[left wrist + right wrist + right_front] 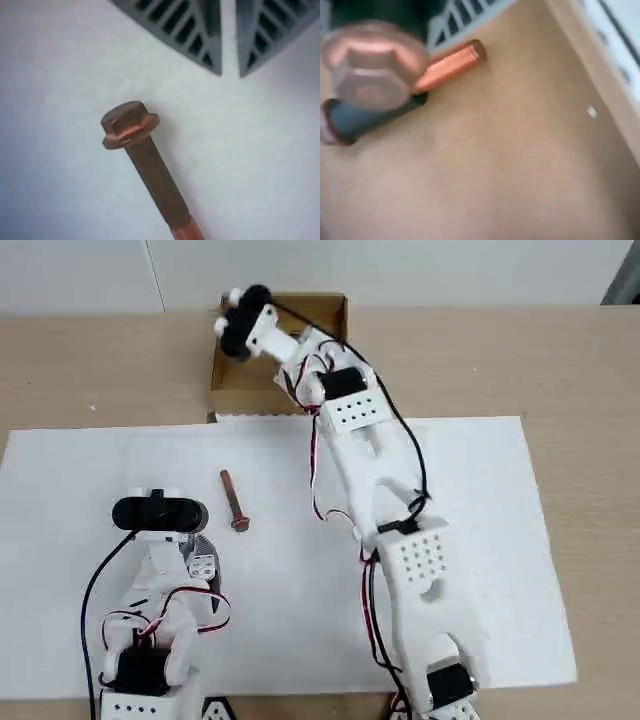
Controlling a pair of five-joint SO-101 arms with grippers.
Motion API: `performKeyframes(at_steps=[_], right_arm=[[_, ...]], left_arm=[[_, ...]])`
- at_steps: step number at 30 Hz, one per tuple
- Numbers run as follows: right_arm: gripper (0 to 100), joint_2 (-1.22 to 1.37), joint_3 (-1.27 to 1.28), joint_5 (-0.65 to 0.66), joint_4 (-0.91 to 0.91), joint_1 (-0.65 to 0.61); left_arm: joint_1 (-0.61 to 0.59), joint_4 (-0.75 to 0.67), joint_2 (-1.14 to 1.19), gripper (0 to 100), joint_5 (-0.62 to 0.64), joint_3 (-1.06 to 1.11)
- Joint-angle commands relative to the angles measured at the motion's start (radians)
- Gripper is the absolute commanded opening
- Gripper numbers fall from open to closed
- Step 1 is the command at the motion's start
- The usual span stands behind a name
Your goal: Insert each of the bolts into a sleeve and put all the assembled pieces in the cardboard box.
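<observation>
A copper bolt [233, 501] with a flanged hex head lies on the white paper, its head toward my left gripper [201, 560]. In the left wrist view the bolt [145, 160] lies just beyond the grey ribbed fingertips of the left gripper [230, 70], which stand almost together with nothing between them. My right gripper [246, 324] hangs over the cardboard box [232, 388]. In the right wrist view a bolt in a dark sleeve [365, 117] is at the box floor [510, 160], its copper tip [457, 60] sticking out. Whether it is held is unclear.
The white paper [470, 470] covers most of the wooden table [560, 360]. The box stands just past the paper's far edge. The right arm stretches diagonally across the paper's middle.
</observation>
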Motion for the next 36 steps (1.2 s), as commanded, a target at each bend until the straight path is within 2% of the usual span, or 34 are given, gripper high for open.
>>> performKeyframes(at_steps=[1, 5, 18, 22, 26, 30, 36], right_arm=[[5.7, 0.071, -0.216, 0.049, -0.021, -0.01], [15.8, 0.16, -0.327, 0.049, -0.015, -0.012], [5.8, 0.186, -0.506, 0.046, 0.183, -0.007], [0.2, 0.186, -0.614, 0.046, 0.312, -0.007], [0.3, 0.174, -0.681, 0.044, 0.479, -0.004], [0.3, 0.058, -0.68, 0.041, 0.659, 0.001], [0.3, -0.087, -0.68, -0.064, 0.918, -0.001]], left_arm=[[-0.003, -0.005, -0.009, 1, -0.006, -0.004], [-0.002, -0.005, -0.009, 1, -0.006, -0.004], [-0.002, -0.005, -0.009, 1, -0.006, -0.004], [-0.002, -0.005, -0.009, 1, -0.006, -0.004], [-0.002, -0.005, -0.009, 1, -0.006, -0.004], [-0.002, -0.005, -0.009, 1, -0.006, -0.004], [-0.002, -0.005, -0.009, 1, -0.006, -0.004]])
